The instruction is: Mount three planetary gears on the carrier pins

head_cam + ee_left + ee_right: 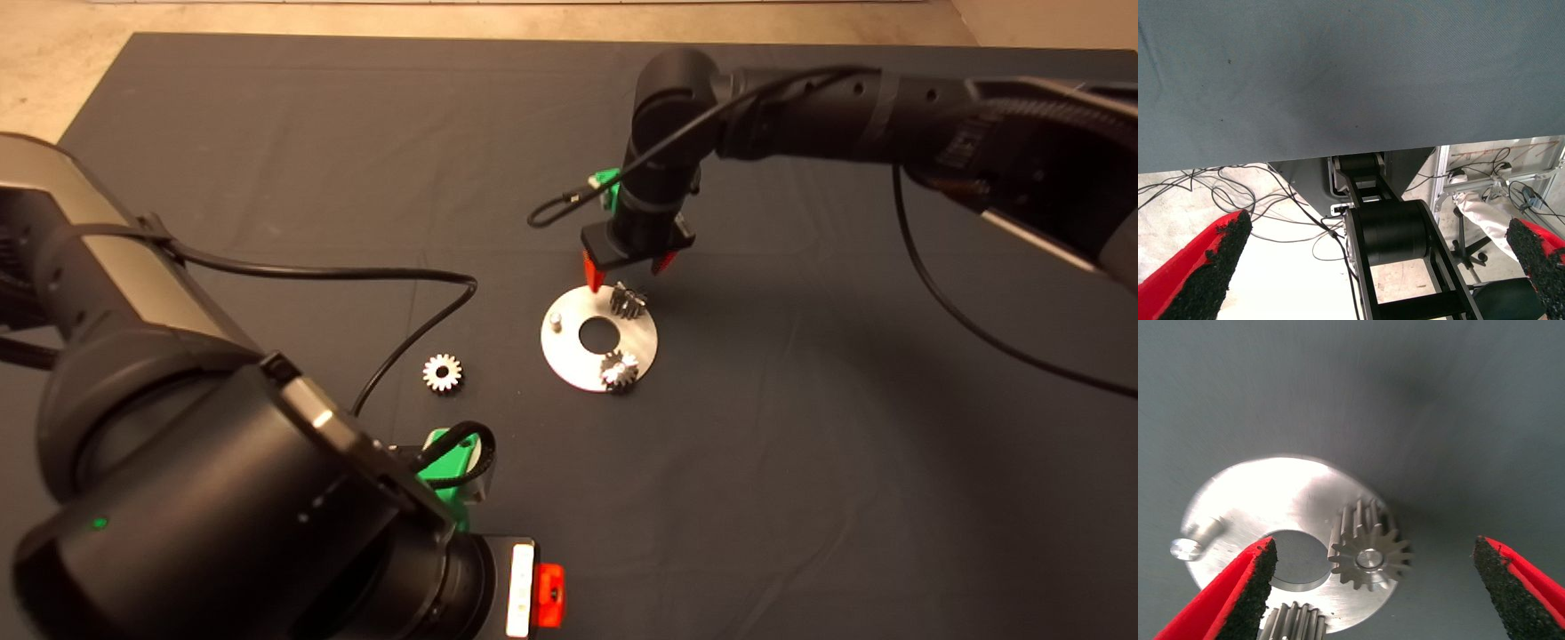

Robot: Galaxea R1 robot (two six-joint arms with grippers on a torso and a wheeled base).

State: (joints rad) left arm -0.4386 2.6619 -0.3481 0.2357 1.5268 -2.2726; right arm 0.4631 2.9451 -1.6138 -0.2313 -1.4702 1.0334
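Observation:
The round metal disc (578, 364) lies mid-mat. Two planetary gears sit on carrier pins: one at the far side (628, 300), one at the near side (620, 370). The left pin (555, 320) stands bare. A third gear (442, 372) lies loose on the mat left of the disc. My right gripper (629, 269) hovers open just above the far gear (1368, 553), its fingers on either side and apart from it. The right wrist view also shows the bare pin (1195, 540) and the near gear (1295, 620). My left gripper (1378, 227) is open and parked at the lower left.
The left arm (222, 498) fills the lower left corner, and its cable (418, 329) loops over the mat near the loose gear. The left wrist view shows the mat's edge (1338, 150), floor cables and the robot's base.

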